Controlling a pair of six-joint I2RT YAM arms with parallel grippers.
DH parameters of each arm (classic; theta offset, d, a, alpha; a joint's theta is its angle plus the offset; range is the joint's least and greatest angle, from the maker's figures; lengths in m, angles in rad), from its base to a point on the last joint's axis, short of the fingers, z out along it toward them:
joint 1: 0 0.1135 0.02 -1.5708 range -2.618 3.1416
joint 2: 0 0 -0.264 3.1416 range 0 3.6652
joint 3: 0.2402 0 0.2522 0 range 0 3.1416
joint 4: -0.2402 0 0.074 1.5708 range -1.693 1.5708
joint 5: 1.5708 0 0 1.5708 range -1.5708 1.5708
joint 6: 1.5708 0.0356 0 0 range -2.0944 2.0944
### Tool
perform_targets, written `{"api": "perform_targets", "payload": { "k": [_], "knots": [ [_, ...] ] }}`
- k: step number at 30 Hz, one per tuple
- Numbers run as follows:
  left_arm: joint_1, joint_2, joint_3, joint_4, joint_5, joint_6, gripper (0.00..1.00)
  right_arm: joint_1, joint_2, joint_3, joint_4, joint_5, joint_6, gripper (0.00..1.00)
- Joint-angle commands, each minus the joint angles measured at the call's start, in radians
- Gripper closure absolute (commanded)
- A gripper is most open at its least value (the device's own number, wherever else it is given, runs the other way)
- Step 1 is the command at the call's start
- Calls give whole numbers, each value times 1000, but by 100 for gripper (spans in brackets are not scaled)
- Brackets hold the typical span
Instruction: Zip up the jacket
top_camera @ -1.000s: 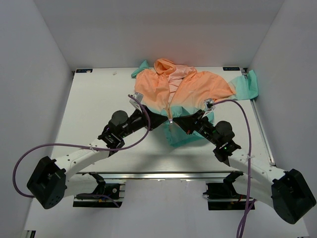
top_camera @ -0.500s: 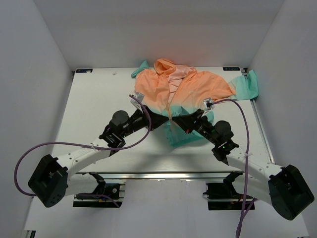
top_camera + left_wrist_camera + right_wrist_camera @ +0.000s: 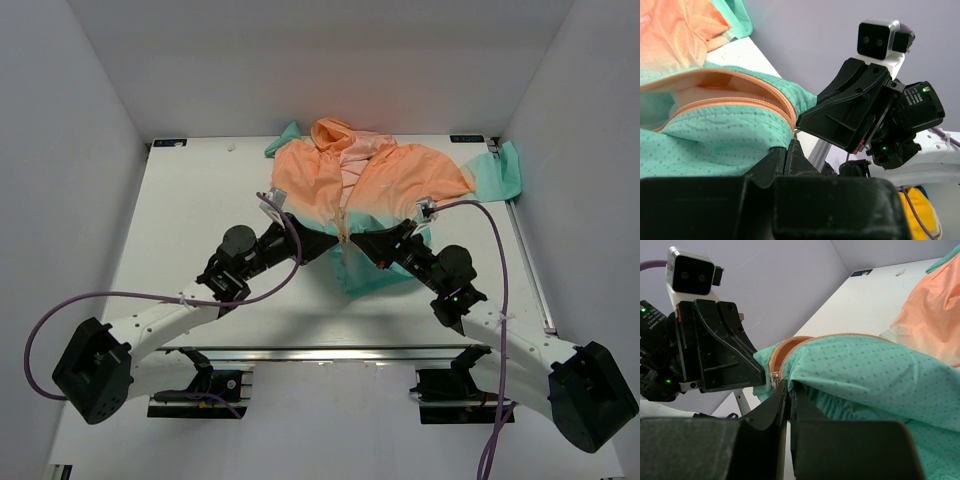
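Left wrist view: my left end effector is clenched on the jacket hem. My right end effector pinches the fabric beside the zipper.

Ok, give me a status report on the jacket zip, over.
Left gripper shut on jacket hem, right gripper shut on it at the zipper base. Front open above there. Nothing in the way.

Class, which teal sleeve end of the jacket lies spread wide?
The right sleeve end, by the table's edge; the left sleeve end barely peeks out beside the hood.
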Motion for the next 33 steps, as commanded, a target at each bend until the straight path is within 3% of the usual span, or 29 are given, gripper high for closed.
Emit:
{"api": "perform_targets", "payload": {
  "k": [1,27,33],
  "knots": [
    [-2,-68,-10,-14,-37,18,100,0,-30,0,17,10,-28,100],
    [-2,-25,5,29,5,4,100,0,7,15,57,-42,-8,100],
    [-2,-13,7,32,14,-15,100,0,28,14,129,-51,21,100]
  ]
}}
